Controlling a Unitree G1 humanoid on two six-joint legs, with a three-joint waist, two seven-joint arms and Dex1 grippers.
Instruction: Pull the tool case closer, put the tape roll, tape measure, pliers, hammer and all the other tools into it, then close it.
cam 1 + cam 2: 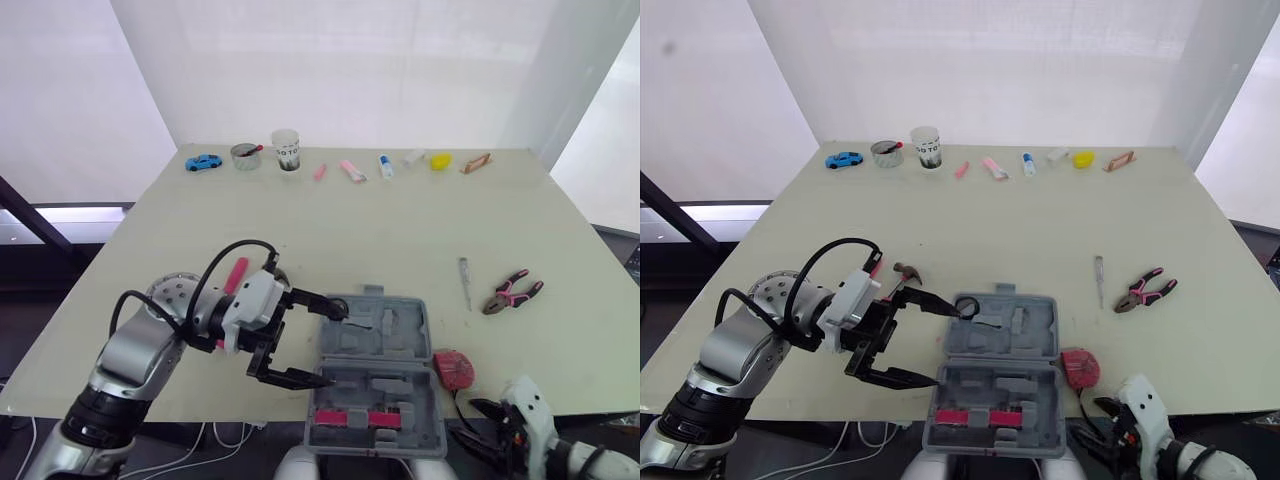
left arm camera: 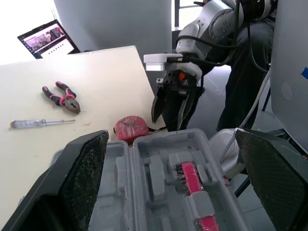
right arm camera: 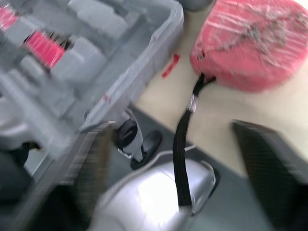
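Tool case [image 1: 375, 375]: rigid grey moulded plastic, lying open at the near counter [image 1: 400, 230] edge. Probably light and will slide; grip a wall or the rim. Left hand [image 1: 332, 347] is wide open and empty, fingers hovering above the case's left edge. Hammer [image 1: 902, 272] is head-heavy and half hidden behind that hand; take the pink handle. Pliers [image 1: 512, 292]: stiff, grab mid-handles. Tape measure [image 1: 455, 367] sits just right of the case, glossy, may slip. Right hand [image 2: 167, 120] is open and empty, at the counter edge. Tape roll: can't make out.
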